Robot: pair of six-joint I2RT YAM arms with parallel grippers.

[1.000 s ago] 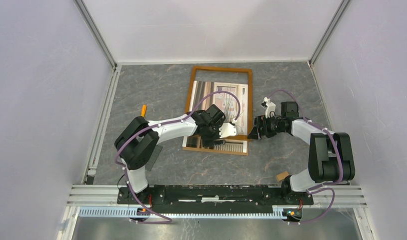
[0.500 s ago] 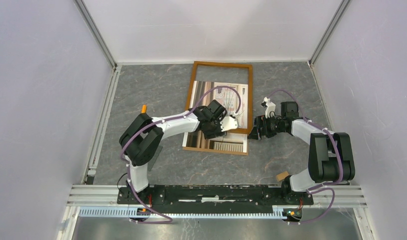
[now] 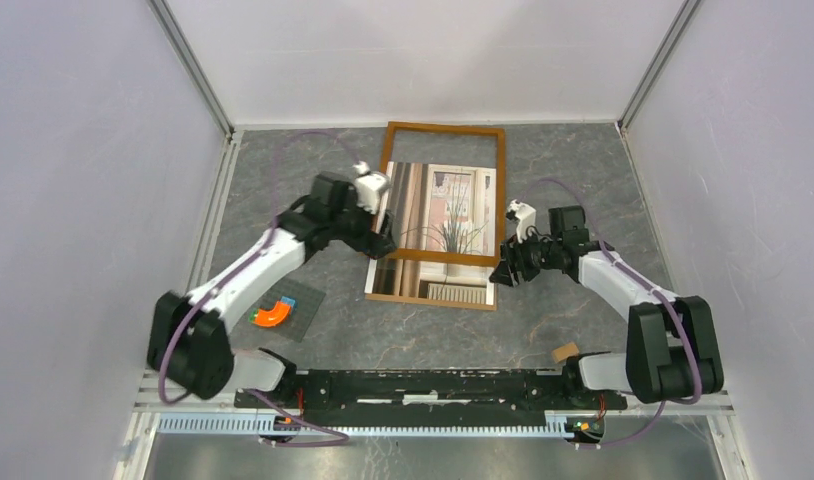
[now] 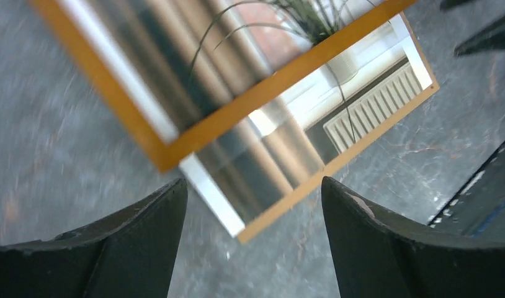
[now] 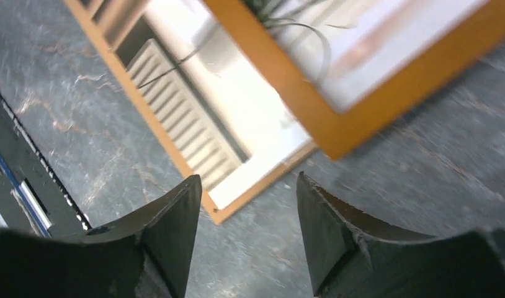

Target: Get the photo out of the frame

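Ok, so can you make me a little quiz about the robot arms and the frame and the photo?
1. True or false: the left gripper is squeezing the frame.
2. Where they overlap, which lies on top? A) the photo B) the frame
3. Fill in: the curved block on the grey plate is mostly ____.

Key
1. False. The left gripper is open and empty, and so is the right gripper.
2. B. The frame's near bar crosses over the photo.
3. Orange.
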